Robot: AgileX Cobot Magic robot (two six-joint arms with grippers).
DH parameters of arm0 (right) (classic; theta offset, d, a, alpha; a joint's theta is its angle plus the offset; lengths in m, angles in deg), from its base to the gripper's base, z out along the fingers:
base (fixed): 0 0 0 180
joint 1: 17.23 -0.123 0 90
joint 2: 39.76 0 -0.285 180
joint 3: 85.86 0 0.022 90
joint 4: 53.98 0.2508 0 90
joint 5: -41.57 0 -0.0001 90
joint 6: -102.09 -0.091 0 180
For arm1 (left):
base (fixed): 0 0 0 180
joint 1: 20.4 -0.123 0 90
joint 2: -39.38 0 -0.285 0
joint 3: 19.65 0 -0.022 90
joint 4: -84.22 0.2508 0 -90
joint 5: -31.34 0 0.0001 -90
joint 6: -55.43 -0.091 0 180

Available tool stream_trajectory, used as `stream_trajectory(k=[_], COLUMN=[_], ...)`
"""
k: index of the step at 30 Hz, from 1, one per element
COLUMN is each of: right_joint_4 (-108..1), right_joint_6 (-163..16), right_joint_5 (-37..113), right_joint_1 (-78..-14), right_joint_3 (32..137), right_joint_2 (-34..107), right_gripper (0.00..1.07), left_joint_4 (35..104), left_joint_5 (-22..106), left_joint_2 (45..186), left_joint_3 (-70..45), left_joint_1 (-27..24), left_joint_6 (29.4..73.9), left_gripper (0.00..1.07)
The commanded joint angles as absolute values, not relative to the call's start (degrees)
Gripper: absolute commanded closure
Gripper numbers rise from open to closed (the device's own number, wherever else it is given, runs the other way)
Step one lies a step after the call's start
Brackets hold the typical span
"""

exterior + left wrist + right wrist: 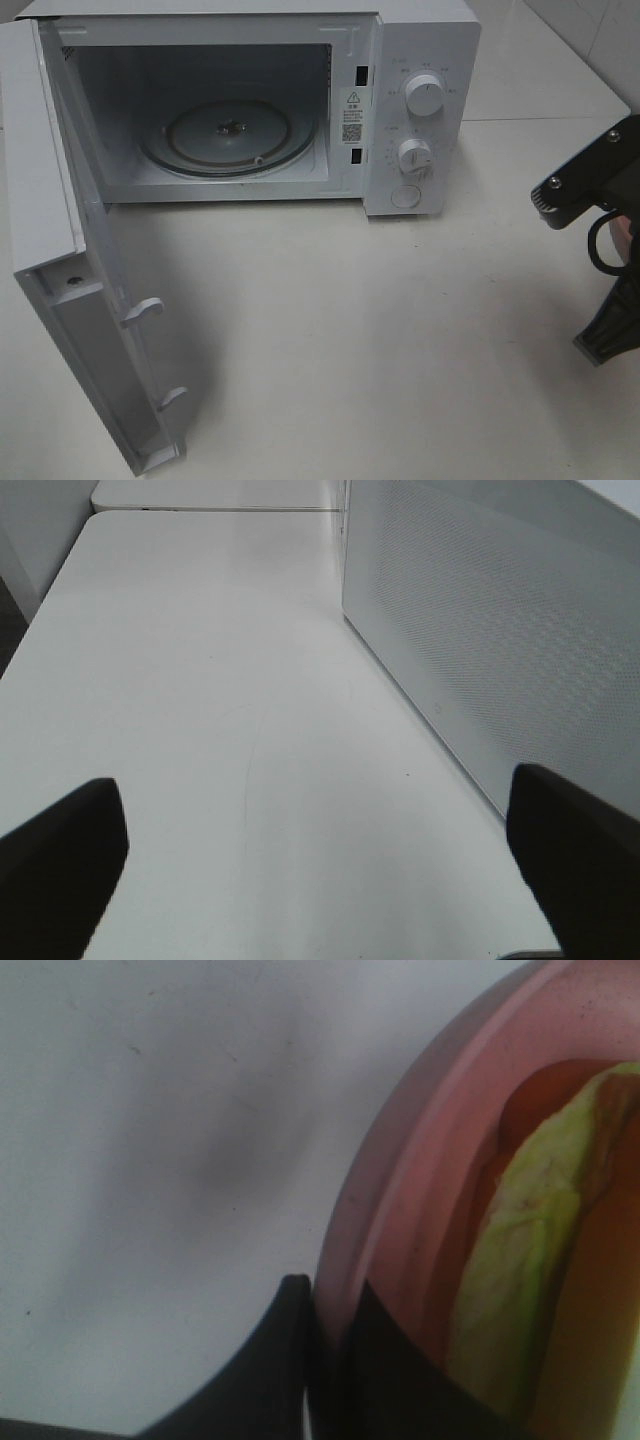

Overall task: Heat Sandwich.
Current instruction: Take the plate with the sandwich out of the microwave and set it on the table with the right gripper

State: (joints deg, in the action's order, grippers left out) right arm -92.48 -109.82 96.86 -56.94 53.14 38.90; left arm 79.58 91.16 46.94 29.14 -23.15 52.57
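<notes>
On the white table [330,330] — left jaws wide apart, right jaws clamped on pink plate [400,1220] rim.

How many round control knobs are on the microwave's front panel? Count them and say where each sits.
2. The upper knob sits high on the microwave's right-hand panel; the lower knob is directly beneath it. Below both is a round push button, not a knob.

On my overhead feed the right arm [590,215] is matte black and angular, with small silver screws and a looped black cable beneath. My left hand [320,870] ends in two broad, dull black fingers [60,865] with rounded corners.
</notes>
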Motion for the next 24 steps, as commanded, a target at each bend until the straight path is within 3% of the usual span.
stream_trajectory(k=[1, 24], right_joint_4=[-96.09, -104.45], right_joint_6=[-114.35, -130.45], right_joint_5=[97.26, 89.24], right_joint_1=[-56.54, -56.14], right_joint_3=[53.83, 53.88], right_joint_2=[40.34, 57.7], right_gripper=[1.05, 1.05], left_joint_4=[79.12, 79.12], left_joint_5=[90.7, 90.7], left_joint_2=[45.57, 45.57], left_joint_3=[29.26, 29.26], left_joint_1=[-22.8, -22.8], left_joint_6=[52.57, 52.57], left_gripper=[0.09, 0.09])
